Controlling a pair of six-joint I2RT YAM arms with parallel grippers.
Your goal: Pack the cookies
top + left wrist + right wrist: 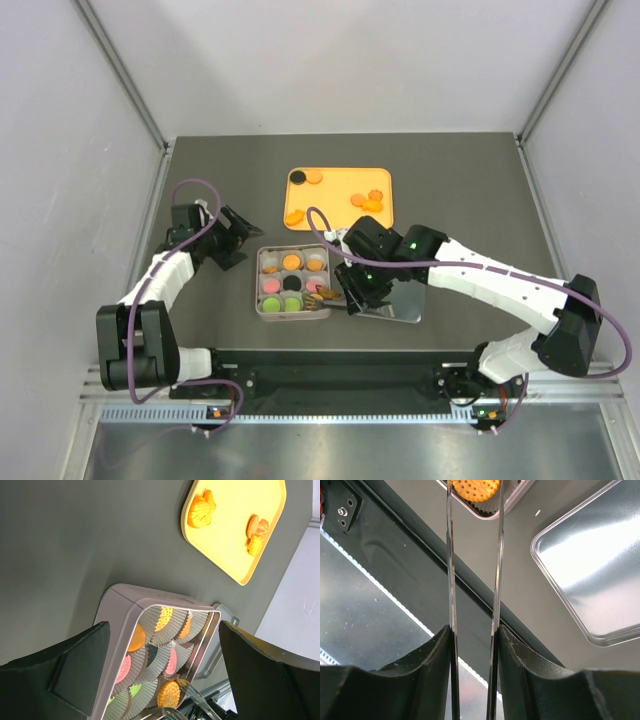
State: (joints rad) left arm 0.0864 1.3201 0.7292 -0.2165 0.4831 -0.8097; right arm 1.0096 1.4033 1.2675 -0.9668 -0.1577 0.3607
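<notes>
— Where are the small flat round cookies [292,262]?

— In two places. Orange, pink, black and green ones sit in the fluted white paper cups [199,624] of the pale square metal tin [259,300]. Others, mostly orange and one black, lie on the flat orange plastic tray [340,190]. The tray stands at 1 o'clock from the tin on the dark grey table [210,160].

— And the right gripper [475,630]?

— It is clenched on a pair of thin metal tongs [450,570]. The tips of the tongs pinch a golden-brown dotted cookie [475,489] over the tin's 4 o'clock corner (whether it touches the paper below, I cannot tell).

— The left gripper [165,630]?

— Released, with the jaws wide and grasping nothing. It hangs at 10 o'clock from the tin, pointing towards it and apart from it.

— What is the shiny thing?

— A silver rectangular metal lid [400,303]. It lies flat on the table at 3 o'clock from the tin, just beside it and partly under the right arm.
</notes>
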